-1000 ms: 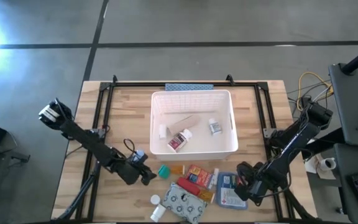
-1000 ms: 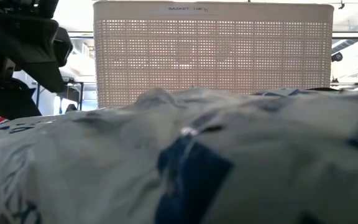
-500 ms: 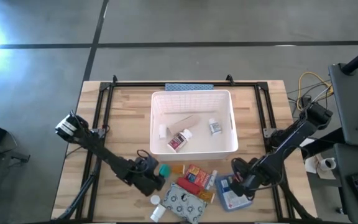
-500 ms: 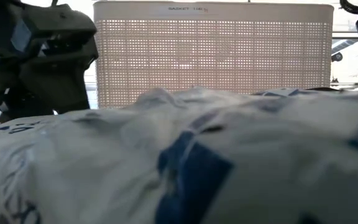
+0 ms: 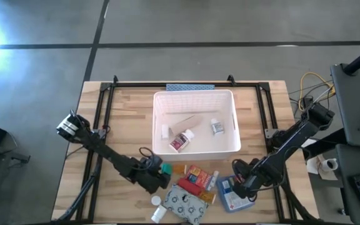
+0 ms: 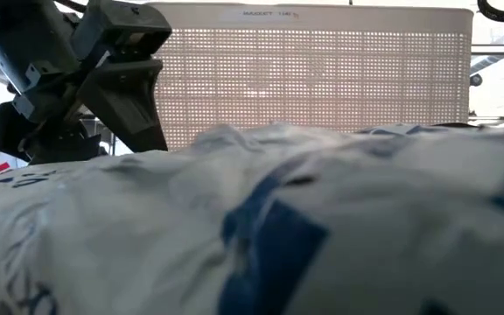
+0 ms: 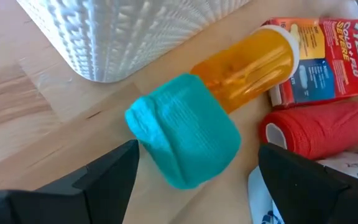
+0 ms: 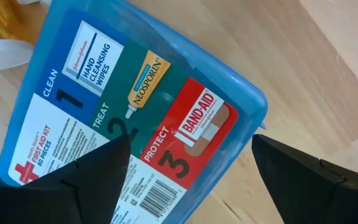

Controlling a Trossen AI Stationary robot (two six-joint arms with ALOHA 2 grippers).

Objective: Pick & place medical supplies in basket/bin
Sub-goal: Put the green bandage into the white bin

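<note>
Both sets of jaws stand wide open with nothing held. The left gripper (image 7: 191, 171) straddles the teal wrap roll (image 7: 185, 130), a finger to either side, while the right gripper (image 8: 188, 171) hovers over the blue flat plastic first-aid box (image 8: 135, 118), near the table's front right.

The orange translucent vial beside the teal roll is a smooth cylinder lying on its side on the wooden table (image 7: 17, 118), so I judge it likely to roll if the fingers nudge it. It touches the red-orange cardboard medicine box (image 7: 328, 53), and a red crinkled bandage roll (image 7: 319, 127) lies just beside it (either could be nudged or caught in the grasp).

The first-aid box is broad, glossy and rounded at its corners; I judge it awkward to pinch flat, and it may slide rather than lift.

The large white slotted plastic bin (image 5: 195, 150) sits mid-table, just beyond the clutter, with a few small items inside. Its near corner (image 7: 104, 43) is close to the teal roll, so a careless lift could clip it.
</note>
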